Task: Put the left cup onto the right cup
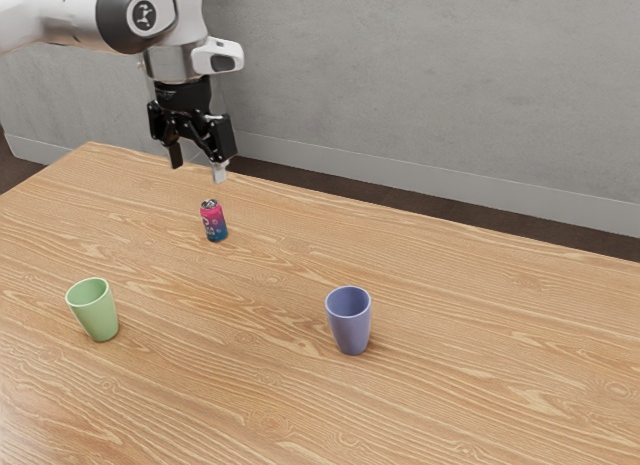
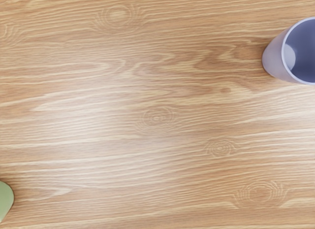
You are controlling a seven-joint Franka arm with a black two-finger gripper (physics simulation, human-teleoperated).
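Exterior view: A white and grey robot arm (image 1: 120, 20) reaches in from the exterior view's upper left above a wooden table (image 1: 480, 385). Its black gripper (image 1: 198, 167) points down and hangs in the air over the far part of the table. The two fingers (image 1: 176, 153) are spread apart with nothing between them, so the hand is released and empty.

Just below the hand, a small pink and blue can (image 1: 213, 220) stands on the wood, upright and not touching the fingers.

The green cup (image 1: 93, 308) stands upright with its mouth up. It is well apart from the hand, nearer the camera and toward the exterior view's left. The purple cup (image 1: 348, 319) also stands upright with its mouth up. It too is well apart from the hand, nearer the camera and toward the exterior view's right. The two cups are far from each other, with bare wood between them. A plain grey wall (image 1: 450, 75) rises behind the table.

Wrist view: The hand's camera looks straight down on the table's (image 2: 147, 115) wood grain. Part of the purple cup (image 2: 275, 54) is seen from above, its open mouth and dark inside visible. An edge of the green cup (image 2: 4, 202) is well apart from it across the wood. Neither cup is under the hand.
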